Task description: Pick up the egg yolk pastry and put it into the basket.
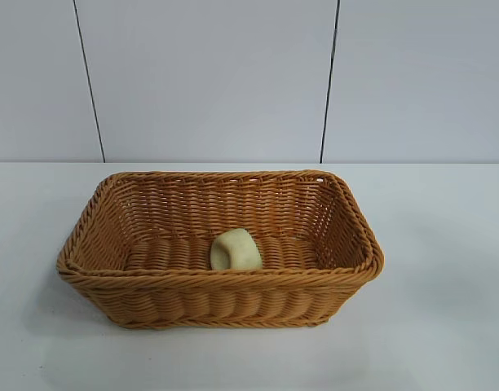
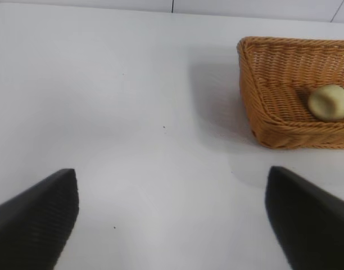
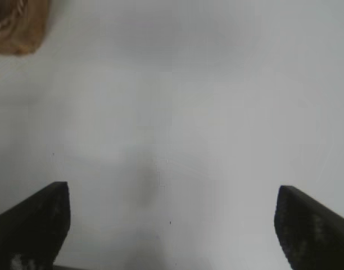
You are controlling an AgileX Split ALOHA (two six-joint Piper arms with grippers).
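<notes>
Pastry [image 1: 236,250] is found inside the basket [image 1: 233,297], resting on the woven floor near the front wall, roughly mid-length. Basket is set on the white counter [image 1: 445,326]. Left hand [image 2: 172,219] is held above bare counter, well apart from the basket, its fingers [image 2: 37,216] spread wide and nothing gripped. Right hand [image 3: 172,225] is likewise spread wide and empty over bare counter, with only a corner of the basket seen beyond it.
</notes>
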